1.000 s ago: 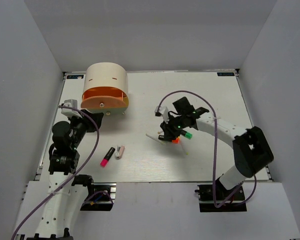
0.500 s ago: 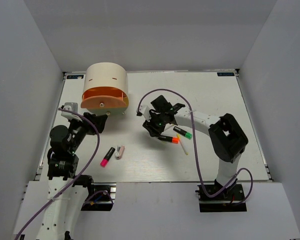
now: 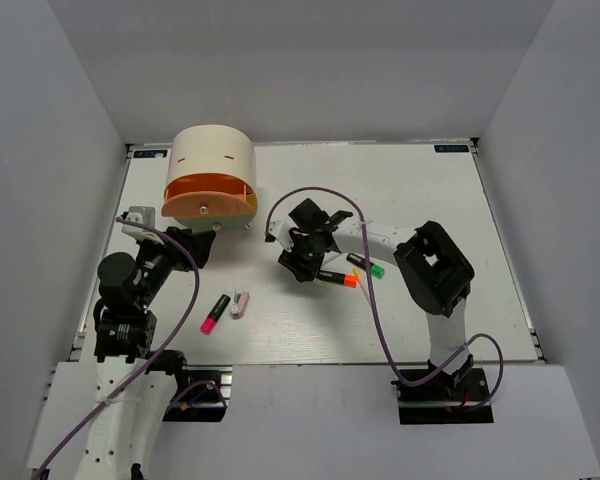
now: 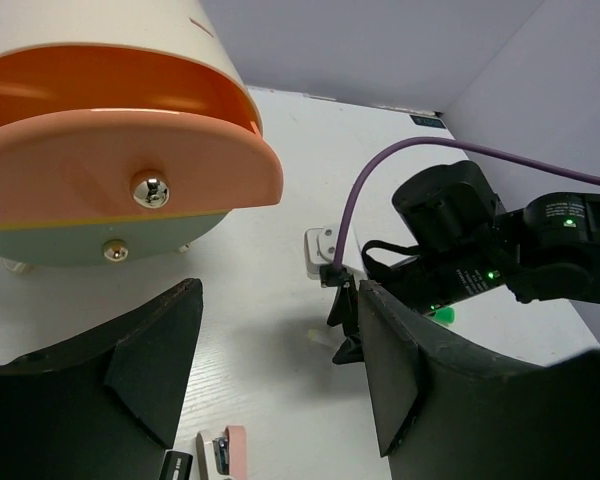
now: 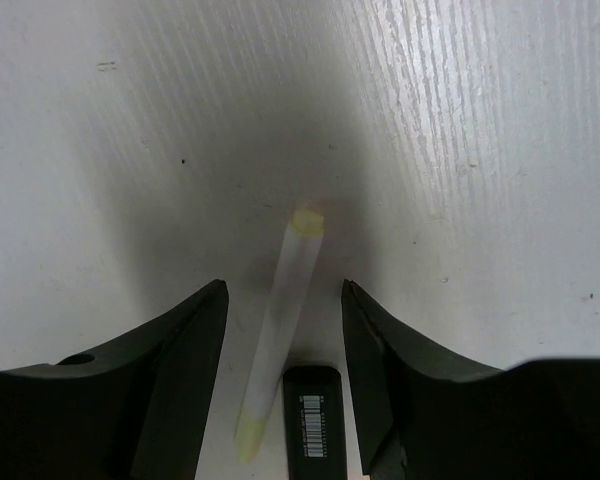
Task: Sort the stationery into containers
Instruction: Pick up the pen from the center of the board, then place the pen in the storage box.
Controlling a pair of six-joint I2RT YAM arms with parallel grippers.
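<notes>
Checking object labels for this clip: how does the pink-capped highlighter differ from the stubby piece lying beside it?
The pink-capped highlighter has a black body and pink cap; the stubby piece is white and pink. The highlighter is clearly longer than the stubby piece. Both lie flat on the table, side by side and roughly parallel.

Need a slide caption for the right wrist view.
Right gripper, jaws open, poised over a cream stick lying beside a black highlighter on the white table.
</notes>
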